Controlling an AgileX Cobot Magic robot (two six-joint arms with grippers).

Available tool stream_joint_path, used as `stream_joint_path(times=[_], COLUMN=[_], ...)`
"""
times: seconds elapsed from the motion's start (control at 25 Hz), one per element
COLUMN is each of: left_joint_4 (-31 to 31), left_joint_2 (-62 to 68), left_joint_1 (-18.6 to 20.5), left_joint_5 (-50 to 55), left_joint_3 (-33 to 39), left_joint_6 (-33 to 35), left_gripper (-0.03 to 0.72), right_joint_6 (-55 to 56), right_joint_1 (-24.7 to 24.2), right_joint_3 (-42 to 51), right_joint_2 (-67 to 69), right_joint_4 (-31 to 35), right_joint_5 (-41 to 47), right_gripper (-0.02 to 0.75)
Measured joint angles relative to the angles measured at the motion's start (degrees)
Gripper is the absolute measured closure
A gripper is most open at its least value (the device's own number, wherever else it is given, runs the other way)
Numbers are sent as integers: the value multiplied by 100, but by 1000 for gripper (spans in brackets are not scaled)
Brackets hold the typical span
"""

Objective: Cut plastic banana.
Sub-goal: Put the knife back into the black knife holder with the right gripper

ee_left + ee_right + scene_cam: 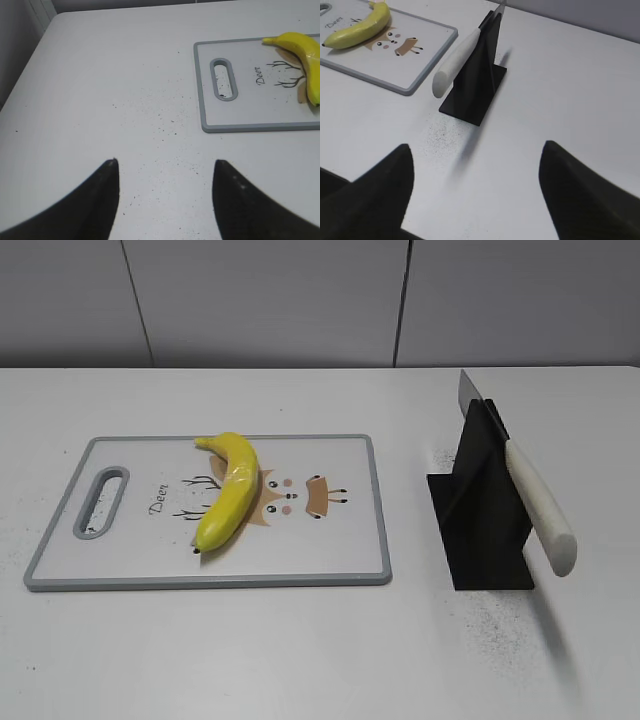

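1. Lying on a white rectangular plastic cutting board (320,540) with a grey rim: a glossy, curved yellow plastic banana (228,492), resting near the board's middle, partly covering a printed cartoon deer.
2. Pointing toward the far edge of the board with one narrow end, toward the near edge with the blunter end and its small dark tip.
3. Showing an oval handle slot (102,502) at the board's left end, with the printed word "Deer" between slot and banana.
4. Sitting flat on a plain white worktop (300,650), speckled with fine dark specks near the board and the stand.
5. Standing to the right of the board, well apart from the banana: a black angular knife stand (480,510), carrying a knife with a white handle (540,505) and a grey blade, handle slanting out toward the near side, blade tip poking up behind the stand.
6. Hovering over bare worktop left of the board: the left claw (165,200), fingers spread apart, gripping nothing.
7. Hovering over bare worktop on the near side of the stand: the right claw (475,195), fingers likewise spread wide, gripping nothing, touching neither knife nor stand.
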Motion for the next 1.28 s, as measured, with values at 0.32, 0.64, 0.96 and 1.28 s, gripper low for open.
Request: stream_joint_path(times=[0.32, 0.64, 0.96, 1.28], left_joint_4=[-1, -1, -1, -1], left_joint_2=[0, 0, 0, 0], left_joint_1=[4, 4, 4, 4], left_joint_5=[-5, -5, -5, -5], left_joint_3=[0, 0, 0, 0], left_joint_6=[0, 0, 0, 0], left_gripper=[134, 134, 134, 134], right_joint_6=[-1, -1, -1, -1], right_joint_1=[-72, -1303, -2438, -2534], right_joint_3=[0, 0, 0, 0], right_joint_2=[-67, -67, -67, -67], right_joint_4=[61, 83, 83, 100], right_joint_5=[0, 0, 0, 0], right_gripper=[148, 148, 148, 149])
